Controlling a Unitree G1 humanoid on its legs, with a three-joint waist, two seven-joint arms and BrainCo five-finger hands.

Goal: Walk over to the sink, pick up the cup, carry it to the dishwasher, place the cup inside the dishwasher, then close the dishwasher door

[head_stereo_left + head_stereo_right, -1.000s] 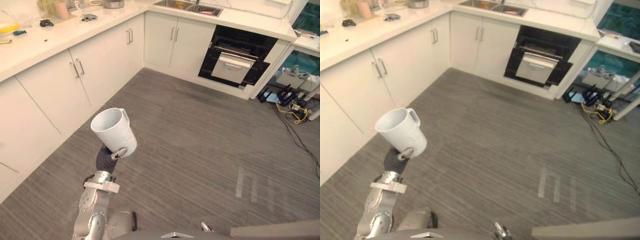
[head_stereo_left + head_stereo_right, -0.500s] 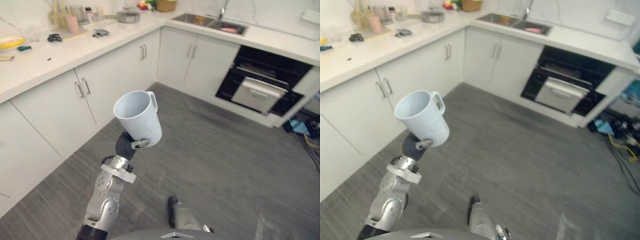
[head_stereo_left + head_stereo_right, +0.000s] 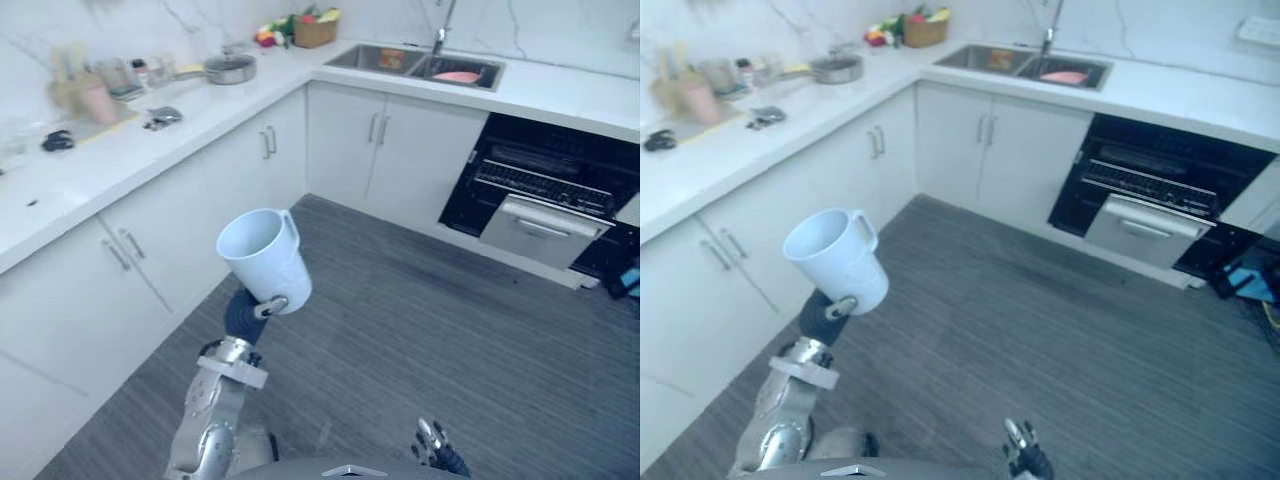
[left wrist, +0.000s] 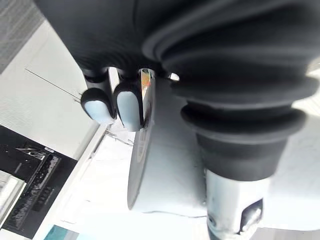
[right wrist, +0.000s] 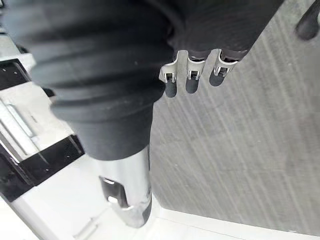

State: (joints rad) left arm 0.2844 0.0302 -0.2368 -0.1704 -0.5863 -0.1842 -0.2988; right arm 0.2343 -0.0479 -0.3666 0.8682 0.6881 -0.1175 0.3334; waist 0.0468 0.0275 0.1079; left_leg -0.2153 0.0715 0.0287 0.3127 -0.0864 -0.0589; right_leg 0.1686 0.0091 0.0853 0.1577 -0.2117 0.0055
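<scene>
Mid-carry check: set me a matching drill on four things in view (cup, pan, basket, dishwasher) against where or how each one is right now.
Column 1
1. cup
2. pan
3. basket
4. dishwasher

Column 2
A. below the counter, front open
B. gripped in the left hand, mouth up
C. at the counter's far corner
D. on the counter, left of the basket

Pairs: 1-B, 2-D, 3-C, 4-A
</scene>
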